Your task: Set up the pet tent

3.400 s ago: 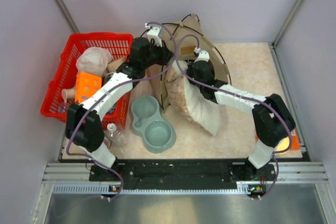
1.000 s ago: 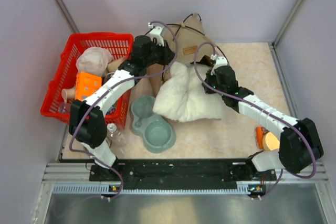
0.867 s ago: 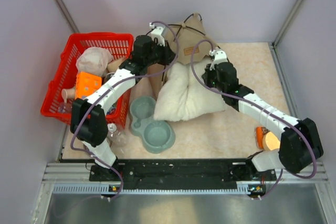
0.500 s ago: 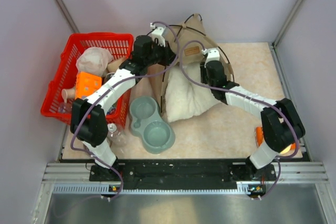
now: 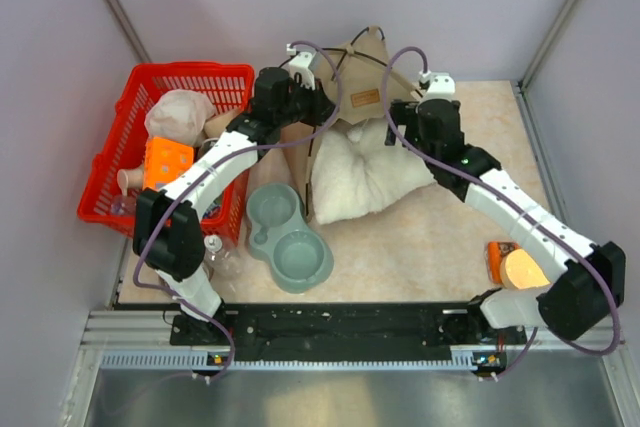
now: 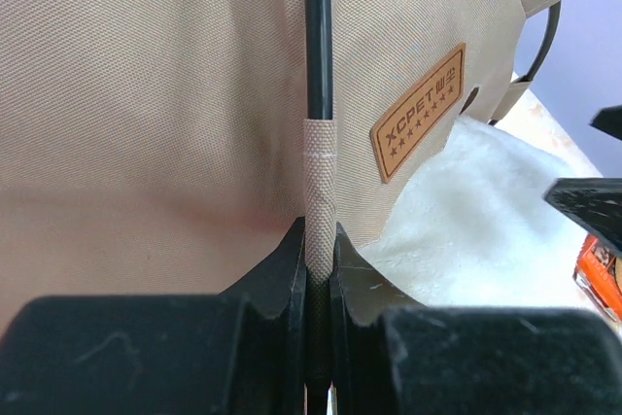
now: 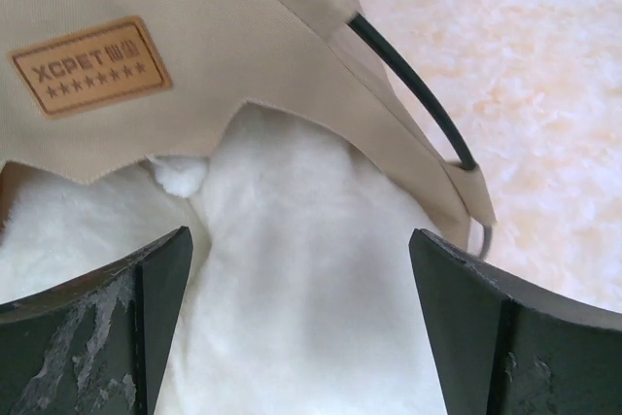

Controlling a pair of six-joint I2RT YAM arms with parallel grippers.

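Top view: the tan felt pet tent (image 5: 365, 72) stands at the far edge of the tabletop (image 5: 430, 247), with a fluffy white cushion (image 5: 365, 177) spilling from it. Left wrist: the left jaws pinch its thin dark pole (image 6: 317, 26), which runs upright. Right wrist: the right jaws gape empty, with the tent's hem just ahead.

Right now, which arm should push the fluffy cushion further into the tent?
The right one, probably. Its jaws stand open just in front of the cushion, holding nothing. The left jaws are clamped on a pole of the tent, steadying it.
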